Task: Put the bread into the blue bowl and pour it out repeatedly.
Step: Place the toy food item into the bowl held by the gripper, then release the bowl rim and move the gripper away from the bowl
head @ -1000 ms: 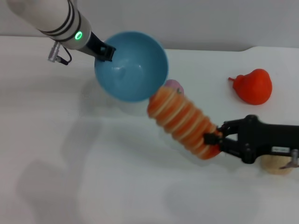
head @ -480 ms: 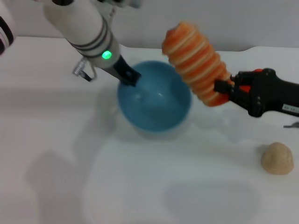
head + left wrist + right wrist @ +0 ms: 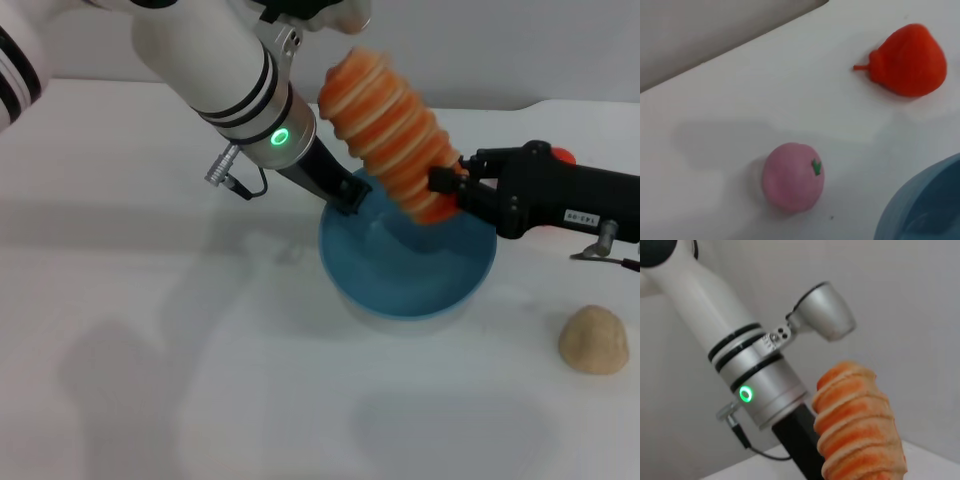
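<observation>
The right claw [image 3: 447, 187] is pinching the bread [image 3: 390, 137] by its lower end, black fingers pressed in on the last orange ridge. From that grip the loaf rises up and away from the claw, leaning toward the left arm, so its long axis stands steeply tilted, not flat. Its free end is high above the bowl's far rim, and in the right wrist view the bread [image 3: 860, 427] rears up close before the left arm's white and silver wrist.

Directly beneath the right claw lies the blue bowl [image 3: 408, 290], resting on the white surface [image 3: 150, 380], open side up and with nothing inside that can be seen. The held end of the bread hangs over the bowl's inner hollow, apparently clear of the plastic. That is the relation the next move depends on: the bowl is straight below, so the loaf would likely need only to be lowered and let go, perhaps laid over first since it is about as long as the bowl is wide.

The left claw [image 3: 352, 190] sits at the bowl's far rim, across from the right claw, seemingly gripping the wall. The left arm slants down from the upper left; the right arm reaches in nearly level.

Beyond the right claw, toward the robot, a round tan lump [image 3: 594, 340] sits on the surface.
</observation>
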You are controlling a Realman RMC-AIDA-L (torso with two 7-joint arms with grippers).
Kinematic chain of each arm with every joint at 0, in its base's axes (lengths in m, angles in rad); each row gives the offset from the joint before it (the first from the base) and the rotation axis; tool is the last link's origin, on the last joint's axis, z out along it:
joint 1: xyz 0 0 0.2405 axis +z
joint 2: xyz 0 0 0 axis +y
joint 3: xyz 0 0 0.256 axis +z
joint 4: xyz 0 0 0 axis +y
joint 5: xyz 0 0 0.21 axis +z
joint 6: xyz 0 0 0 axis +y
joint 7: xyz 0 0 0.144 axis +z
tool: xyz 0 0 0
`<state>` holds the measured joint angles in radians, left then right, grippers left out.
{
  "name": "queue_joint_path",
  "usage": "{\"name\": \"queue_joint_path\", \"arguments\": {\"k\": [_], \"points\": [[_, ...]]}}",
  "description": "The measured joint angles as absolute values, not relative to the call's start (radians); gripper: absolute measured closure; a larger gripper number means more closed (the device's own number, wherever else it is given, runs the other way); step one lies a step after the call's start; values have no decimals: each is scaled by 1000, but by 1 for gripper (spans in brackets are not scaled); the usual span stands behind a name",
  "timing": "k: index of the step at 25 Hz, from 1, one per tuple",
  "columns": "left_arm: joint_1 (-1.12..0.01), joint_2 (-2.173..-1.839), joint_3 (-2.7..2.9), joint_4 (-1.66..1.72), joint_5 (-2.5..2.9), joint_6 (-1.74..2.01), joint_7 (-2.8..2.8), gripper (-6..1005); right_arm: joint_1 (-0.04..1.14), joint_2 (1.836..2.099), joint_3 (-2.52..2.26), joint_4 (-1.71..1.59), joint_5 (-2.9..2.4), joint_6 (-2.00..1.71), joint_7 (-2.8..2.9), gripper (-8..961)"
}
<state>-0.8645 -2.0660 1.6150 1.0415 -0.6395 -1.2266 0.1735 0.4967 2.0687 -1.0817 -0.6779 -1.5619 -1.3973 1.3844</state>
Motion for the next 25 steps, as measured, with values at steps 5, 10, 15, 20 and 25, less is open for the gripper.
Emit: {"name": "queue_joint_path", "arguments": {"k": [5, 10, 15, 20, 25], "points": [[-866, -2066, 1611, 1039, -642, -1228, 174, 1000, 484, 2069, -1083, -656, -1565, -1386, 1387, 774], [-872, -2063, 1605, 1032, -639, -1258, 174, 1000, 451, 2066, -1079, -667, -1565, -1360, 1395, 729], [-880, -2062, 1603, 1031, -636, -1297, 172, 1001, 441, 2062, -1076, -672, -1577, -1340, 1399, 641], [-885, -2063, 1608, 1029, -635, -1302, 172, 1001, 434, 2067, -1065, -686, -1583, -1340, 1399, 549], [-889, -2064, 1612, 999, -632, -1297, 172, 1001, 378, 2073, -1003, -721, -1439, -1351, 1391, 548]]}}
